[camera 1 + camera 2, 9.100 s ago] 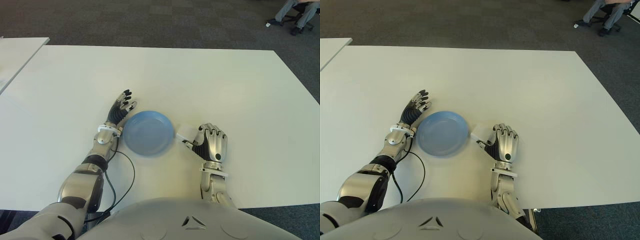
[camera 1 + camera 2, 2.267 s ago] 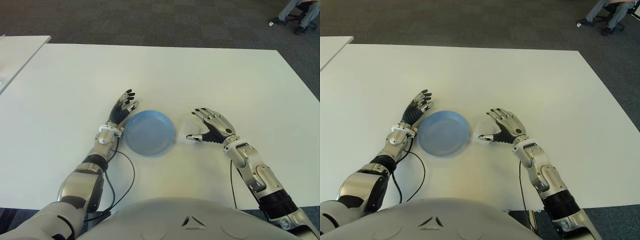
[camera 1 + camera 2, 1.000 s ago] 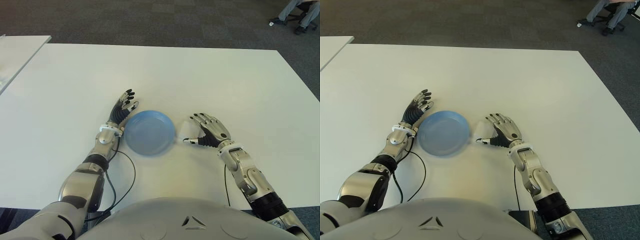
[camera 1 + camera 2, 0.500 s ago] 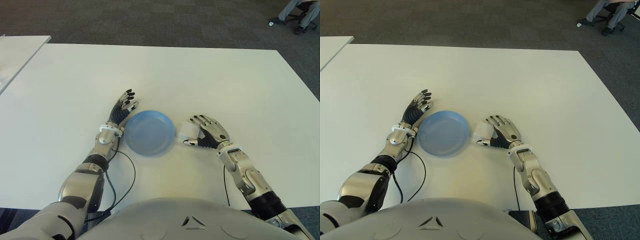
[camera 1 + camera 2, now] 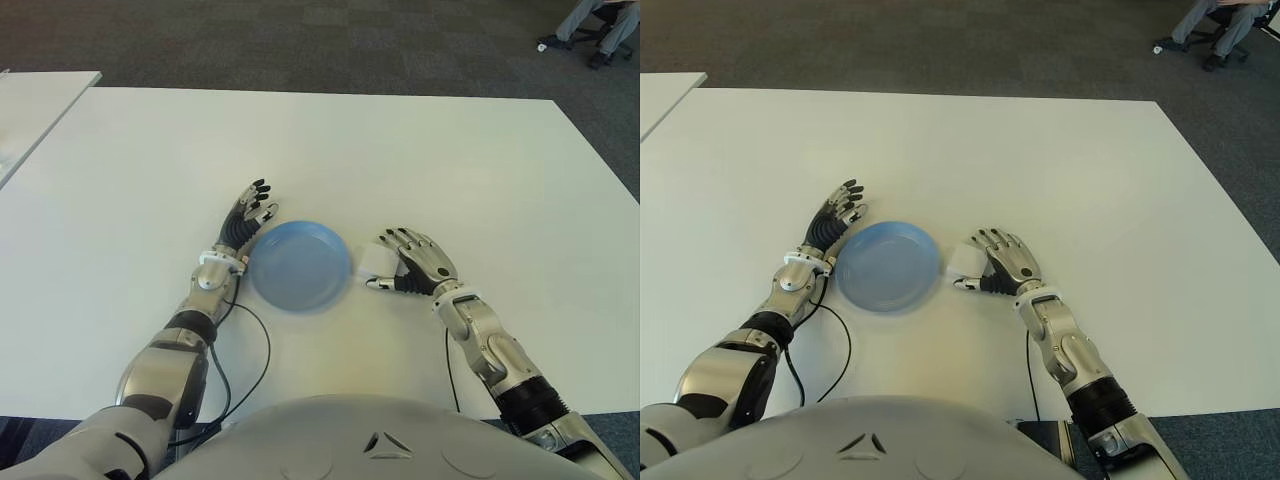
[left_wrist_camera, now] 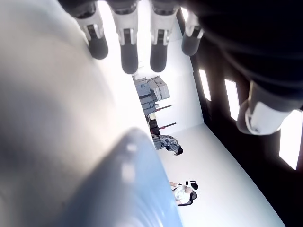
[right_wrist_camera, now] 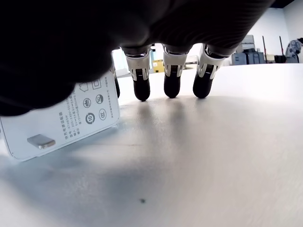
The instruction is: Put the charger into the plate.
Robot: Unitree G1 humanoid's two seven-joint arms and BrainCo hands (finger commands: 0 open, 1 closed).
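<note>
Left hand point(image 5: 243, 222) fingers spread, empty, just left of blue plate point(image 5: 298, 266). Right hand point(image 5: 415, 265) fingers extended, gripping nothing; white charger point(image 5: 375, 260) sits at its fingertips on the white counter point(image 5: 420, 160), between hand and plate. Dark carpet beyond.

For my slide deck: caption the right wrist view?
Right hand's fingers spread over the white table, charger beside them.

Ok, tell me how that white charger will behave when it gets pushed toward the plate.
The charger looks a rigid, flat-sided block, so it should slide, not roll. Its smooth casing may slip from the right robot hand. The blue plate rim could stop it.
</note>
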